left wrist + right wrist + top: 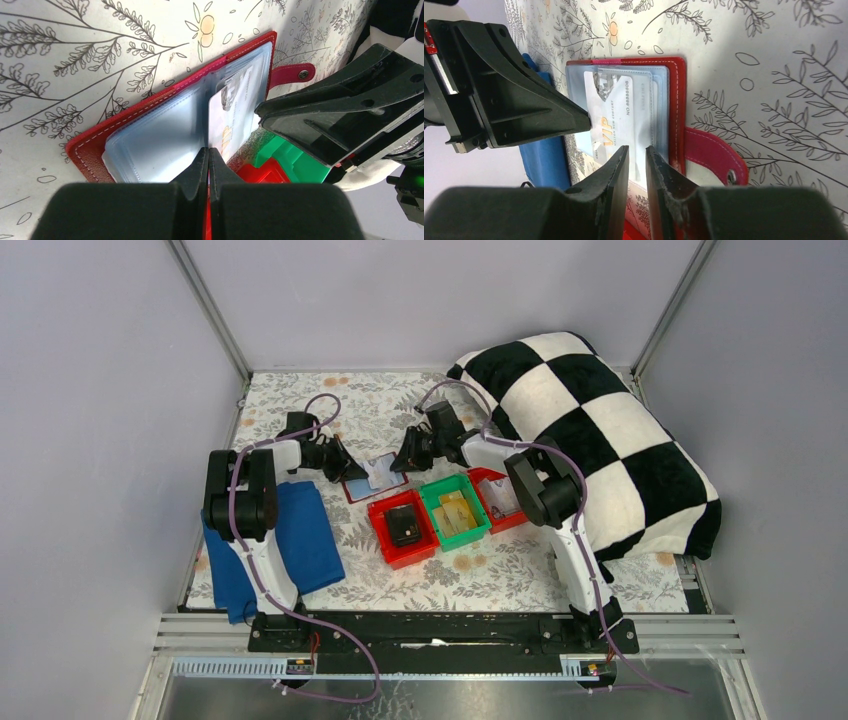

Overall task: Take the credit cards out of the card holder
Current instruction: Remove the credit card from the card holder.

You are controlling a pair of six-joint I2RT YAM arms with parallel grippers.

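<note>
- The left hand (207,152) has its fingers pressed together with nothing visible between them. Its tip rests at the edge of the light blue pockets of the card holder (90,145).
- The right hand (637,152) has its fingers slightly spread, leaving a narrow gap. The lower edge of a credit card (616,107) lines up with that gap, but I cannot tell whether either finger touches it.
- The credit card is pale whitish, with "VIP" in gold, a row of dark digits and a grey gem-like picture. It lies against the blue pockets on the open holder.
- The card holder is dark red with pale stitching and lies open and flat on the flower-patterned bench (480,570), between the two hands. Its strap tab (714,155), with a metal snap, sticks out on the right arm's side.
- Just nearer the arm bases stand a red bin (379,512) holding a small black box (403,524) and a green bin (484,512) holding yellow-tan flat items.
- A blue cloth (305,535) lies by the left arm, and a black-and-white checked cushion (600,430) lies at the right.
</note>
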